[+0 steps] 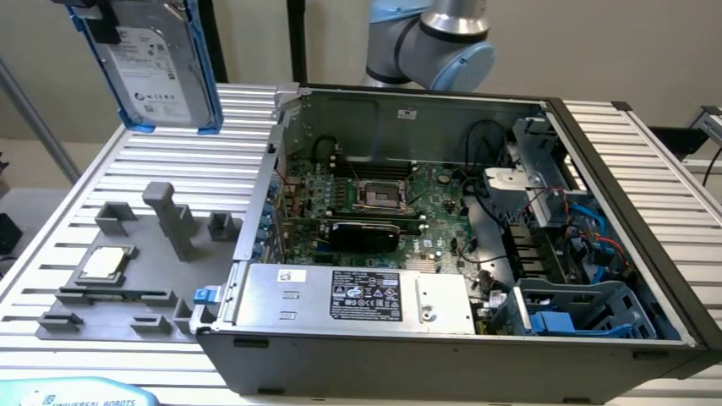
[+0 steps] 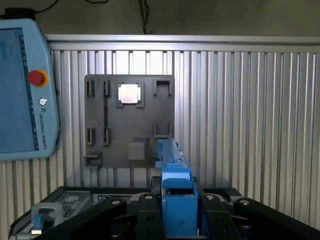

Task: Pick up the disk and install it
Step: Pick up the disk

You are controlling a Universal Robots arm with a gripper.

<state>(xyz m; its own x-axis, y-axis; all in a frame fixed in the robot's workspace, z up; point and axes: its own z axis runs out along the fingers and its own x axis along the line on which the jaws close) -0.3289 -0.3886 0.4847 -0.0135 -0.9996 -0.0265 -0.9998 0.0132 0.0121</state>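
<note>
One disk (image 1: 155,72) | clamped in jaws by its blue frame, hanging long axis upright | high over tabletop (image 1: 135,161), to the exterior view's left of open computer case (image 1: 395,114) | not yet installed

My exterior camera: off arm (image 1: 434,42), high, near front of open computer case (image 1: 407,114), facing down and across slatted table (image 1: 158,161) toward arm. My wrist camera: looks down on table from well above, disk (image 2: 175,200) edge-on close under lens. Both views share grey fixture plate (image 1: 152,279) (image 2: 130,125), silver chip (image 1: 101,264) (image 2: 129,93), teach pendant (image 1: 79,396) (image 2: 20,90), plus disk (image 1: 152,63).
</note>
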